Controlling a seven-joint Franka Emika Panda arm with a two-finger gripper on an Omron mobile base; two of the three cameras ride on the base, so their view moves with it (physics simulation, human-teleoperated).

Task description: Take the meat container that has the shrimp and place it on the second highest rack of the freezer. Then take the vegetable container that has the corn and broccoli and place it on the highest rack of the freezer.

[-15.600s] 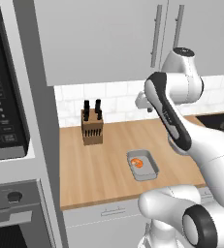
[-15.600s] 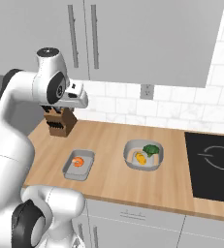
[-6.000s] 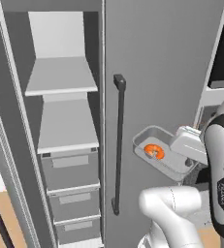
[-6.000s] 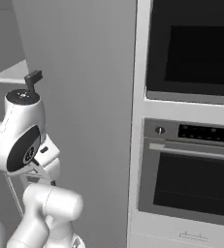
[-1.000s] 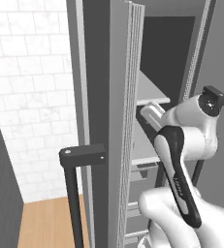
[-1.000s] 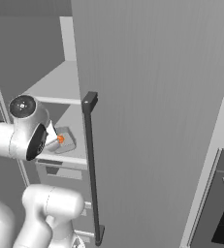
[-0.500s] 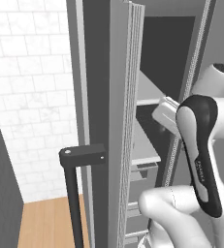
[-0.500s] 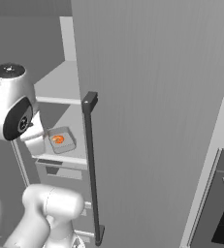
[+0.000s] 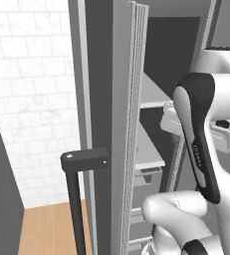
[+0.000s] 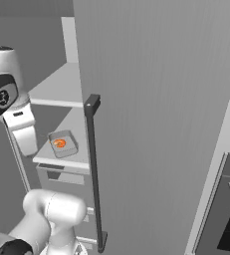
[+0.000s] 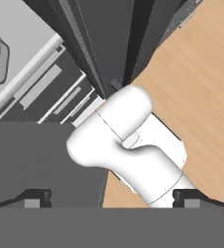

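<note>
Resting flat on the second-highest shelf (image 10: pixel 61 158) of the open freezer (image 10: pixel 151 99), the meat container (image 10: pixel 62 144) lies near the shelf's front edge, long axis running diagonally; shrimp (image 10: pixel 59 143) inside. The jaws stand wide, holding nothing.

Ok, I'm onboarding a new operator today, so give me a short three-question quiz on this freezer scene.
1. True or false: the meat container rests on a freezer shelf, apart from the gripper.
2. What lies in that tray? A) corn B) the shrimp C) broccoli
3. Fill in: the gripper's jaws are ____.

Key: 1 true; 2 B; 3 open
</note>
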